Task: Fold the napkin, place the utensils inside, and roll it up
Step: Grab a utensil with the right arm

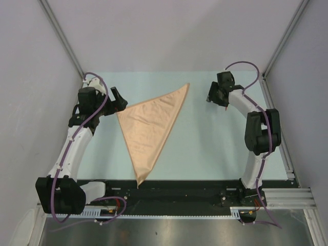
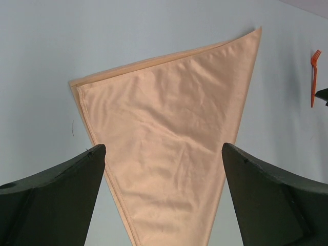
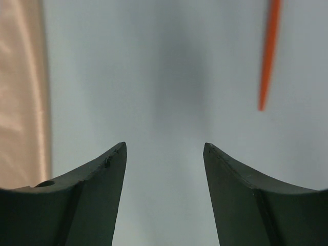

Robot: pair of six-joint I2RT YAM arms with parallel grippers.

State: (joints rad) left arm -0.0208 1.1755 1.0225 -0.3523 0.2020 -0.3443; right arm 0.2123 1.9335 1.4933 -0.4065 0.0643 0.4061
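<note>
The napkin [image 1: 148,128] lies flat on the bench [image 1: 205,154], left of the middle, and it is folded into a triangle. One tip points to the far edge, one tip touches almost the near edge, and the third tip points to the left edge. In the left wrist view the napkin [image 2: 169,138] shows two layers. The lower layer comes out a little along the edge near the left tip. The cloth has soft wrinkles.

The left gripper [image 1: 120,101] is just beside the left tip of the napkin. Its jaws stand wide apart and they hold nothing. In its own camera the left gripper [image 2: 163,147] has the napkin between the two fingers [image 2: 56,200], below them.

The right gripper [image 1: 215,100] is towards the far right corner, well apart from the napkin. Its jaws are also apart and empty, and the right gripper [image 3: 164,146] hangs over bare bench.

The fork [image 2: 313,77] is orange and thin. It lies on the bench to the right of the napkin and does not touch it. The right wrist view shows only its handle [image 3: 269,51], blurred, just beside the gripper.
</note>
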